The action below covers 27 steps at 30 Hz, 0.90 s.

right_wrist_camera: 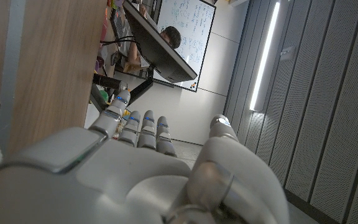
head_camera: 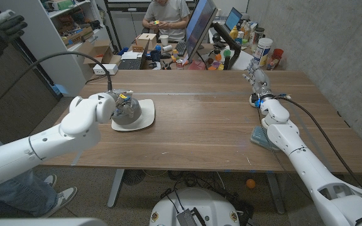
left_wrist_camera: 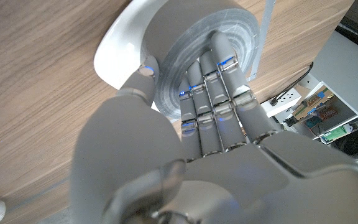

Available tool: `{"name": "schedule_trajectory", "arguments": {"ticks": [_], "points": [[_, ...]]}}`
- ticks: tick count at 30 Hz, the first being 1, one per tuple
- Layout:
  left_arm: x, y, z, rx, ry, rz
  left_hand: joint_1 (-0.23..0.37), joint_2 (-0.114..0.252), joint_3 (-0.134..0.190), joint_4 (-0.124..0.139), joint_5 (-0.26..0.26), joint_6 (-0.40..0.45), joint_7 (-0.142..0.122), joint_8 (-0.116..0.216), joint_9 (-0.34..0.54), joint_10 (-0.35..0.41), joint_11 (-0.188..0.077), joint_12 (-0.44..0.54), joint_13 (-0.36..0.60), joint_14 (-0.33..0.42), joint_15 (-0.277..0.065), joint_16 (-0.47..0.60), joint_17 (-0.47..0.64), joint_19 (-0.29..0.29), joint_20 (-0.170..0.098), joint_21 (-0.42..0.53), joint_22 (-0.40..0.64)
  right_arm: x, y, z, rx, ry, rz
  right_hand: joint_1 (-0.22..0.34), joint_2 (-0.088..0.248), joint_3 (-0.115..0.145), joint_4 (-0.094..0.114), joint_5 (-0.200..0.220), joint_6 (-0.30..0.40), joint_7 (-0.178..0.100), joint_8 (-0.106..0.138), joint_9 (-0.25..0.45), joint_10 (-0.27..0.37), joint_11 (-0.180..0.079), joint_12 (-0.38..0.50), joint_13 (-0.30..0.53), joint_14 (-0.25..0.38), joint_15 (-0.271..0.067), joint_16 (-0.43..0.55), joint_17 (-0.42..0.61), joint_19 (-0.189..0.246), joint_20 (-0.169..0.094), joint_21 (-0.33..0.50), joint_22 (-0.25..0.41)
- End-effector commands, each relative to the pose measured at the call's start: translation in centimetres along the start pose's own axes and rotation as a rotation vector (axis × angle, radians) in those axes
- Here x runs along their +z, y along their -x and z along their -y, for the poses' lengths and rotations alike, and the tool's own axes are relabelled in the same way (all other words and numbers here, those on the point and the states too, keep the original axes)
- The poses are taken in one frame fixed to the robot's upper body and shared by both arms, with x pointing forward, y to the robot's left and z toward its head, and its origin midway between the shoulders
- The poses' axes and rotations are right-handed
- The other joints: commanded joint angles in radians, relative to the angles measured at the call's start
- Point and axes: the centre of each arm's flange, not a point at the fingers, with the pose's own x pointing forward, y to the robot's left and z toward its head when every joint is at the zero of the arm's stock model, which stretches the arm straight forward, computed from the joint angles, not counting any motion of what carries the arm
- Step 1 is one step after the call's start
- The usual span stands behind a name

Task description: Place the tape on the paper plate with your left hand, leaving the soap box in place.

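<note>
A: What do the arms look like?
B: Smooth white rounded shells; a black cable (head_camera: 68, 56) loops to the left one, another trails along the right.
A: And each robot hand?
B: The left robot hand (left_wrist_camera: 210, 118) is grey, segmented, with small blue lights. The right robot hand (head_camera: 257, 80) is grey too.

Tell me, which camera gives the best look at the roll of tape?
The left wrist view: the grey tape looms large over the paper plate, the left hand gripping it. In the head view the tape is small and partly hidden by that hand.
</note>
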Motion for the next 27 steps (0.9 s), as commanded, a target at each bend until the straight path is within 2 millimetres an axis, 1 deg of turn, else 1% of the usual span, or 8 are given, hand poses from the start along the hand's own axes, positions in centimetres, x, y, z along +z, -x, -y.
{"name": "schedule_trajectory", "arguments": {"ticks": [1, 12, 15, 16, 19, 27], "points": [[-1.3, -2.1, 0.6, -0.019, 0.006, -0.05, 0.091, 0.102, 0.007, 0.012, 0.018, 0.125, -0.127, 0.014, 0.02, 0.155, -0.157, 0.002, 0.042, 0.17, -0.207, 0.0, 0.005, -0.005, -0.004, 0.009, 0.004, -0.1, 0.0, 0.4, -0.006, 0.012, -0.01, -0.007, -0.002, -0.002, -0.001, 0.006, 0.008, 0.004, 0.004, 0.004, 0.006, 0.008, 0.005, 0.004, 0.007, -0.002, -0.002, 0.002, -0.001, 0.0, 0.003, 0.002], [-0.9, -3.1, 0.7, -0.007, 0.016, -0.029, 0.087, 0.106, 0.005, 0.014, 0.015, 0.117, -0.128, 0.012, 0.018, 0.15, -0.163, -0.004, 0.049, 0.166, -0.21, -0.001, 0.01, -0.01, -0.003, 0.01, 0.004, -0.8, 0.0, 1.3, -0.026, 0.027, -0.032, -0.009, -0.005, -0.004, -0.001, 0.006, 0.007, 0.002, 0.003, 0.004, 0.005, 0.007, 0.005, 0.004, 0.007, -0.002, -0.003, 0.002, -0.002, 0.0, 0.003, 0.002], [-0.7, -3.5, 0.5, -0.009, 0.014, -0.023, 0.086, 0.106, 0.004, 0.014, 0.014, 0.115, -0.136, 0.011, 0.017, 0.149, -0.163, -0.006, 0.051, 0.165, -0.213, -0.001, 0.011, -0.011, -0.004, 0.011, 0.004, -1.0, 0.1, 1.4, -0.03, 0.026, -0.035, -0.01, -0.007, -0.005, -0.001, 0.006, 0.007, 0.002, 0.003, 0.004, 0.005, 0.007, 0.004, 0.004, 0.007, -0.002, -0.002, 0.002, -0.001, 0.0, 0.003, 0.002], [-0.6, -3.6, 0.5, -0.01, 0.013, -0.019, 0.086, 0.108, 0.004, 0.014, 0.014, 0.115, -0.132, 0.011, 0.017, 0.149, -0.163, -0.007, 0.052, 0.166, -0.213, -0.001, 0.012, -0.011, -0.004, 0.011, 0.004, -1.0, 0.1, 1.5, -0.03, 0.027, -0.036, -0.01, -0.007, -0.006, -0.001, 0.006, 0.007, 0.003, 0.003, 0.004, 0.005, 0.008, 0.004, 0.004, 0.008, -0.002, -0.002, 0.002, -0.001, 0.0, 0.003, 0.002], [-0.3, -4.0, 0.4, -0.013, 0.01, -0.009, 0.085, 0.108, 0.004, 0.015, 0.013, 0.113, -0.13, 0.01, 0.017, 0.148, -0.164, -0.009, 0.054, 0.165, -0.212, -0.001, 0.012, -0.011, -0.004, 0.012, 0.004, -1.2, 0.1, 1.6, -0.032, 0.025, -0.04, -0.011, -0.008, -0.006, -0.001, 0.005, 0.007, 0.002, 0.003, 0.004, 0.005, 0.007, 0.004, 0.004, 0.008, -0.002, -0.002, 0.002, -0.001, 0.0, 0.003, 0.002], [0.5, -5.1, 0.7, -0.026, 0.013, 0.018, 0.084, 0.11, 0.004, 0.014, 0.011, 0.111, -0.136, 0.011, 0.016, 0.144, -0.168, -0.013, 0.059, 0.16, -0.21, -0.003, 0.016, -0.015, -0.003, 0.012, 0.004, -1.3, -0.2, 1.8, -0.027, 0.027, -0.041, -0.014, -0.011, -0.008, -0.001, 0.006, 0.007, 0.003, 0.003, 0.004, 0.005, 0.008, 0.004, 0.004, 0.008, -0.001, -0.003, 0.002, 0.0, 0.0, 0.003, 0.002]]}}
